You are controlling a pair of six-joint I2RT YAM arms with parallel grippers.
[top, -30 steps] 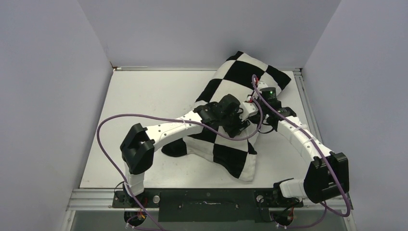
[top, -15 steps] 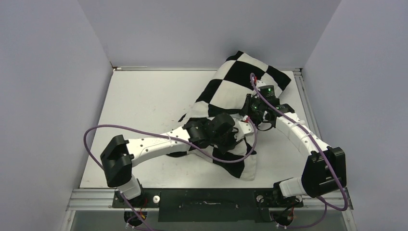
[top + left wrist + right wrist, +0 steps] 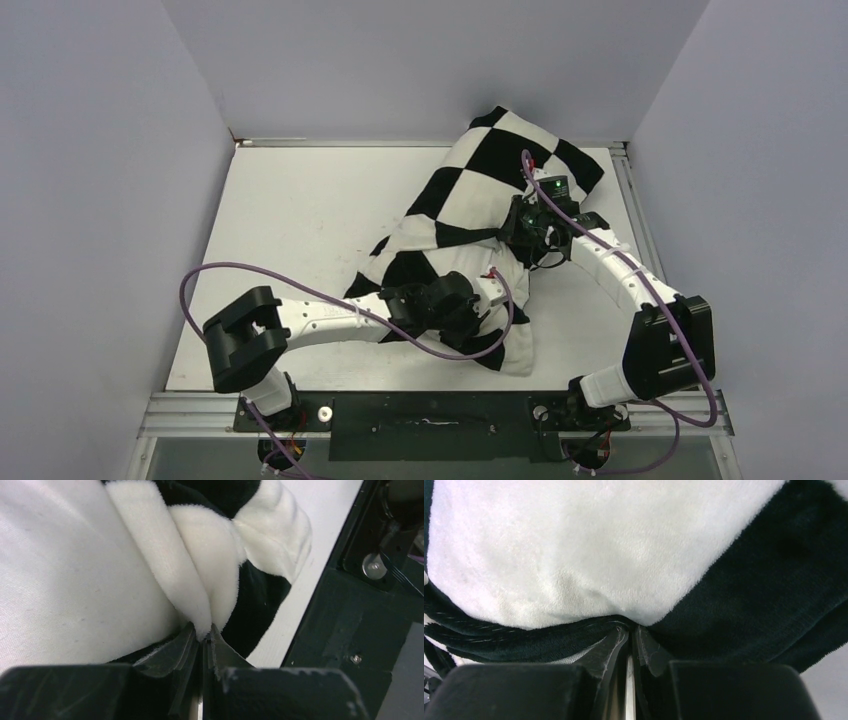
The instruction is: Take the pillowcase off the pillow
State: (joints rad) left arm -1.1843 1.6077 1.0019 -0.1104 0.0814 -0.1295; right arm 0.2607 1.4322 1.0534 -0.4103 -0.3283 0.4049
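The black-and-white checkered pillowcase [image 3: 500, 170] lies bunched from the table's far right corner towards the near edge. My left gripper [image 3: 483, 300] is shut on a white fleece fold of the pillowcase [image 3: 200, 580] near its lower end; its jaws meet at the fold [image 3: 204, 636]. Smooth plain white fabric, apparently the pillow [image 3: 60, 580], shows beside that fold. My right gripper [image 3: 522, 240] is shut on the pillowcase [image 3: 624, 555] at its middle, jaws pinching at a black-and-white seam [image 3: 630, 630]. In the top view part of the pillow shows between the grippers.
The white table [image 3: 300, 220] is bounded by grey walls on the left, back and right. The black front rail [image 3: 430, 410] with both arm bases runs along the near edge and also shows in the left wrist view [image 3: 350, 630]. Purple cables loop off both arms.
My left arm has moved down and towards the near edge, and its gripper has just shut on the fold. My right gripper has stayed almost in place on the cover.
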